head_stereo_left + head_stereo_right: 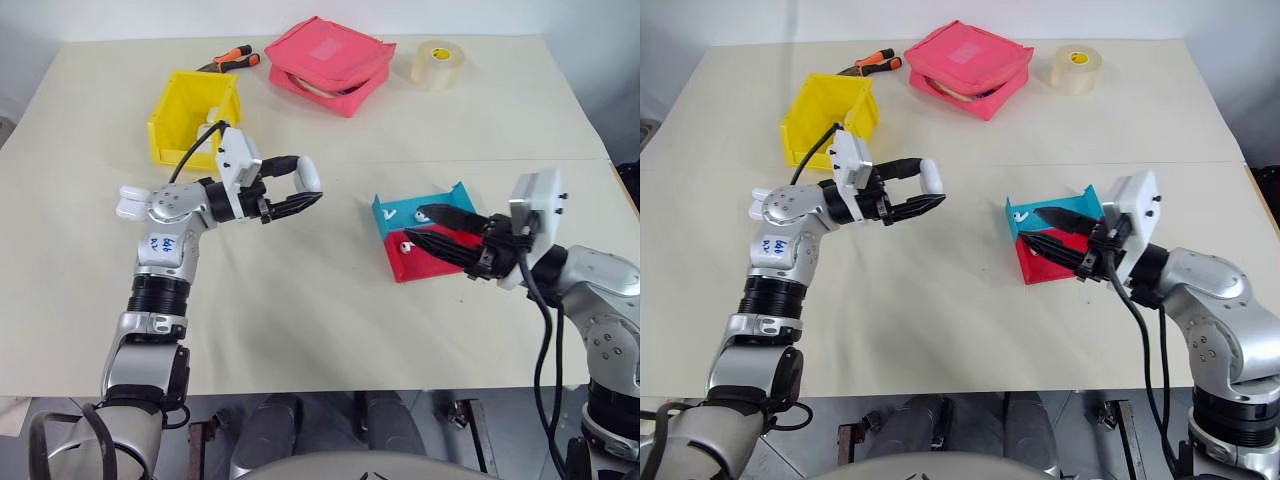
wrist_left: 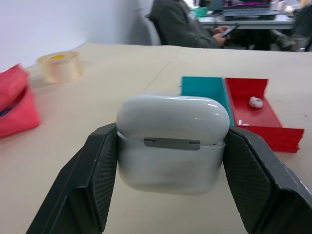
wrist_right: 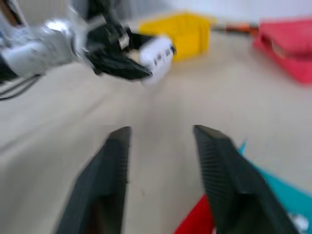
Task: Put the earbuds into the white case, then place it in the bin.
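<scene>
Beige and matte, the surface [image 1: 330,300] carries everything in view, and in the left wrist view a person sits at a desk well behind it. The white case [image 2: 171,141] is off the surface, clamped lid-shut between the two black fingers [image 2: 85,187] of the left hand [image 1: 300,192], one finger pressed on each end and the hinge strip facing the wrist camera. That hand hangs level above bare surface, pointing toward the robot's right, between the bin [image 1: 193,116] and the trays. In the right wrist view the case [image 3: 157,56] shows at the tip of the same hand, with the yellow bin just behind it.

One earbud [image 2: 255,102] lies in the red tray [image 2: 253,109], and another small white earbud [image 1: 1018,214] lies in the teal tray [image 1: 1040,212]. The two trays sit side by side, touching, on the robot's right of centre. The right hand [image 1: 432,228] hovers over the near side of these trays, its fingers [image 3: 112,170] apart with nothing between them, pointing toward the robot's left.

The bin stands at the far left of the surface, its open top up. Just beyond it lies a tool with orange and black handles [image 1: 232,58]. A pink zip pouch [image 1: 328,62] rests at the far middle, and a roll of clear tape [image 1: 436,63] stands near it, to the right.
</scene>
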`<state>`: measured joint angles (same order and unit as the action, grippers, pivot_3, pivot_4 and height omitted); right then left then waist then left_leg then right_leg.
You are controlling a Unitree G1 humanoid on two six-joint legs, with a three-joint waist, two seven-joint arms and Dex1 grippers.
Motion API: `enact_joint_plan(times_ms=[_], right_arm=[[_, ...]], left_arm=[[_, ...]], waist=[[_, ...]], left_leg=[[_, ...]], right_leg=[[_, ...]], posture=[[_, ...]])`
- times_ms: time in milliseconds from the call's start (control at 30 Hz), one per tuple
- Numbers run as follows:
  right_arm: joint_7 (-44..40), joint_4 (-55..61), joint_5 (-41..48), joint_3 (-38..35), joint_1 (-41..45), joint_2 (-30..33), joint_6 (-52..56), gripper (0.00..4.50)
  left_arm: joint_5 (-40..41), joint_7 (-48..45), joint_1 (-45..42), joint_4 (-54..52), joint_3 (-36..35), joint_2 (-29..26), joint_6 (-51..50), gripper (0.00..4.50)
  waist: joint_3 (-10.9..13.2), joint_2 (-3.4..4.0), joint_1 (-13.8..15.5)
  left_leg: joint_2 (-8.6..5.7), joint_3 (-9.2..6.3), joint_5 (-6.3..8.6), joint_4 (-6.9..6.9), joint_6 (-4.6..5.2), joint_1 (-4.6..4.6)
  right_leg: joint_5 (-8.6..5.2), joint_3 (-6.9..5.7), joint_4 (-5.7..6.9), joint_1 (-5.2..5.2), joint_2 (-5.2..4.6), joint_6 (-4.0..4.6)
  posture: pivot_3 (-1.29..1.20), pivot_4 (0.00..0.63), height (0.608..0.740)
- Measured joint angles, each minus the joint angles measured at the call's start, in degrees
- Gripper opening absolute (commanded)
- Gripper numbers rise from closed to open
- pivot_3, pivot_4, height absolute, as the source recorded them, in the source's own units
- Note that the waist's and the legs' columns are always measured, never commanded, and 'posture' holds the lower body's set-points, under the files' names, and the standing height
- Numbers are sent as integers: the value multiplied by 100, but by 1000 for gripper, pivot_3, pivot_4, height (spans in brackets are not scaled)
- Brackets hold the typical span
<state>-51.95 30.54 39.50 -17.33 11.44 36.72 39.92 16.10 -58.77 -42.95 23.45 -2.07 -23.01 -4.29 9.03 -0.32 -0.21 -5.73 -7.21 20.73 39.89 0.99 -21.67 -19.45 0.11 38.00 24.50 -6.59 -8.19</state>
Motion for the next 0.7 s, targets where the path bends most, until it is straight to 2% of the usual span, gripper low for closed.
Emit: enact_joint_plan(times_ms=[100,133,267,400,533,700], right_arm=[[-352,-137,17,-52,-213,202,-286,4291],[-409,-182,12,-56,-228,271,-361,4475],[-499,-499,-88,-68,-212,568,-578,4475],[-498,-657,-118,-63,1,594,-693,4475],[-522,-853,-148,93,328,657,-770,4475],[-547,-1059,-238,365,622,667,-851,4475]], left_arm=[[9,137,45,2,-160,-179,-84,2842],[7,207,45,22,-197,-242,-86,2842],[-44,784,-57,462,-573,-528,-78,2842],[-104,1595,-426,1096,-951,-747,-23,2842],[-396,2276,-990,2242,-1039,-950,218,2842],[-876,3094,-1855,3950,-924,-949,481,2842]], waist=[[0,0,11],[0,0,13],[0,0,9],[1,-1,8],[0,-2,15],[5,-14,24]], left_leg=[[-4,0,1,3,2,0],[-4,0,1,3,2,0],[-3,-1,1,3,2,1],[-3,-1,1,4,2,1],[-9,-3,1,6,2,1],[-27,-10,4,11,12,0]], right_leg=[[1,1,1,-2,-2,-1],[1,1,2,-2,-3,-1],[1,-1,4,0,-2,-1],[1,-2,3,0,-2,-1],[1,-5,13,0,-6,-2],[1,-9,38,5,-19,-2]], posture=[[0,150,740],[0,150,740],[0,150,740],[0,150,740],[0,150,740],[0,150,740]])
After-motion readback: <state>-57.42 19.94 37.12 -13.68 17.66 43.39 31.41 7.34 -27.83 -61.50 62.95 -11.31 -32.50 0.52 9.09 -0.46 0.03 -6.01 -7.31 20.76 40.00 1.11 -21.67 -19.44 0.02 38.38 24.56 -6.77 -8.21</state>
